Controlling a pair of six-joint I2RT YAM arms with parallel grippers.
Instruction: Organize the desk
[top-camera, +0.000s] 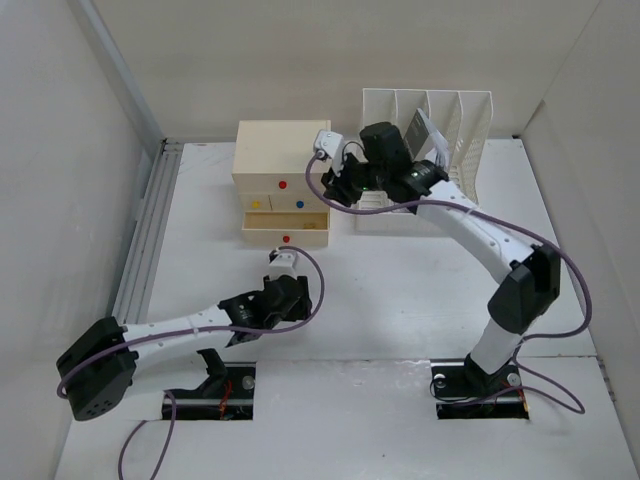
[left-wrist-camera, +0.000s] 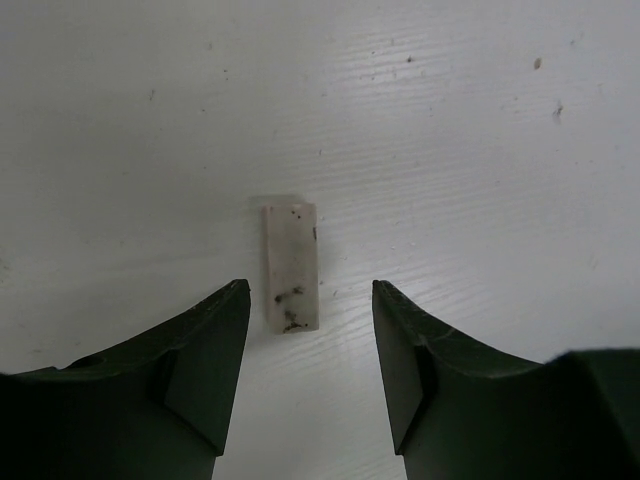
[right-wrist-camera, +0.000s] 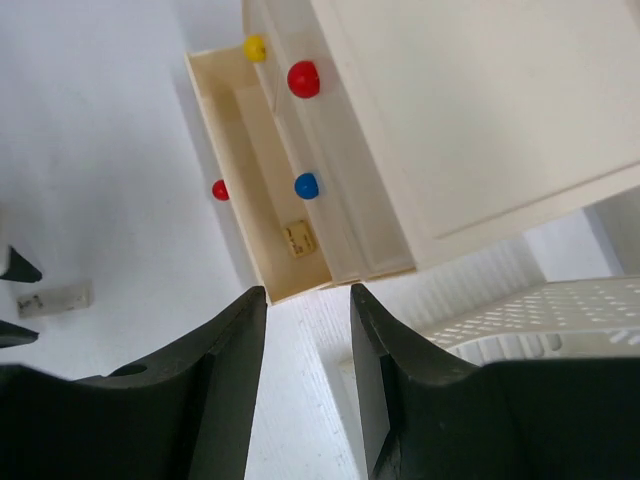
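Note:
The desk (top-camera: 400, 290) is a broad white tabletop. A small white block with dark smudges (left-wrist-camera: 291, 267) lies flat on it. My left gripper (left-wrist-camera: 309, 287) is open and low over the desk, the block just ahead of its tips and nearer the left finger, untouched. From above, that gripper (top-camera: 287, 293) sits below the drawer box and covers the block. My right gripper (right-wrist-camera: 307, 290) is open and empty, hovering by the right front corner of the pulled-out lower drawer (right-wrist-camera: 262, 190). The block (right-wrist-camera: 55, 298) also shows at the right wrist view's left edge.
A cream four-drawer box (top-camera: 270, 160) with red, yellow and blue knobs stands at the back, its lower drawer (top-camera: 285, 228) pulled out with a small tan piece (right-wrist-camera: 298, 238) inside. A white slotted file rack (top-camera: 440, 125) stands behind the right arm.

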